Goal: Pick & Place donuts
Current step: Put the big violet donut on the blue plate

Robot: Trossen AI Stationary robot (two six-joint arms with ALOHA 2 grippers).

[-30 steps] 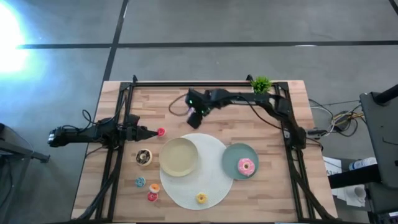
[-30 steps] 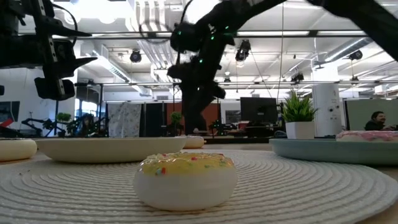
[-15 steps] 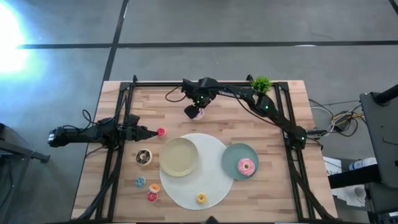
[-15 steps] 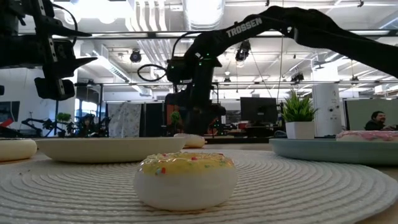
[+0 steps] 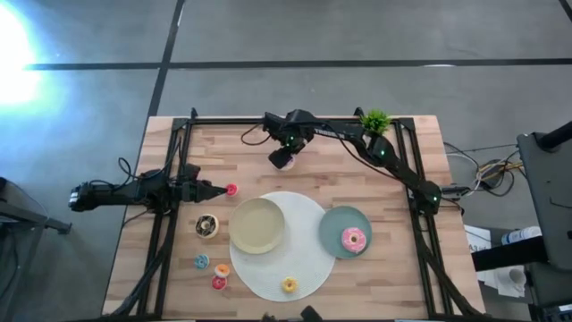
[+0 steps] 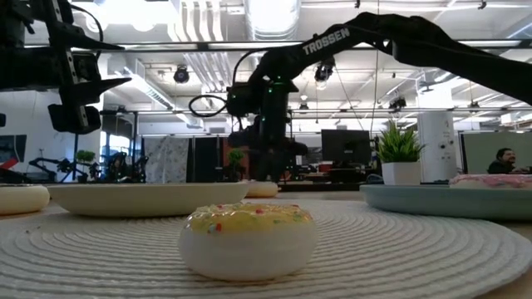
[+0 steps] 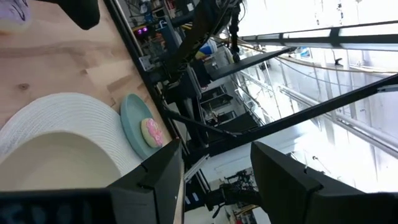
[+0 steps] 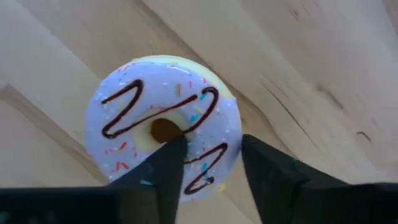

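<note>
The lilac-white donut point(image 5: 286, 162) lies flat on the wood near the table's far edge. My right gripper point(image 5: 283, 156) is right above it, open, pointing down. In the right wrist view one finger point(image 8: 163, 167) stands over the donut's hole and the other point(image 8: 268, 169) outside its rim point(image 8: 227, 134). My left gripper point(image 5: 214, 190) waits open at the table's left, beside a small red donut point(image 5: 231, 189). A pink donut point(image 5: 354, 239) sits on the teal plate point(image 5: 336, 221). The yellow donut point(image 5: 289, 284) lies on the white mat point(image 5: 304, 215). The chocolate point(image 5: 207, 225), blue point(image 5: 202, 261), orange point(image 5: 222, 270) and another red donut point(image 5: 218, 283) lie on the wood. My right gripper comes at the lilac-white donut point(image 8: 124, 118) from above, its open fingers on either side of one stretch of the ring point(image 8: 214, 155). I cannot tell whether they touch it. The donut lies flat on the table.
A beige plate point(image 5: 258, 224) sits on the white mat. A small potted plant point(image 5: 375, 120) stands at the far right corner. Black frame rails point(image 5: 295, 119) run along the table's far edge and both sides.
My right gripper has moved a little toward the far edge and come down over the lilac-white donut, the arm stretching out lower across the table's far side. The donut has stayed in place.
</note>
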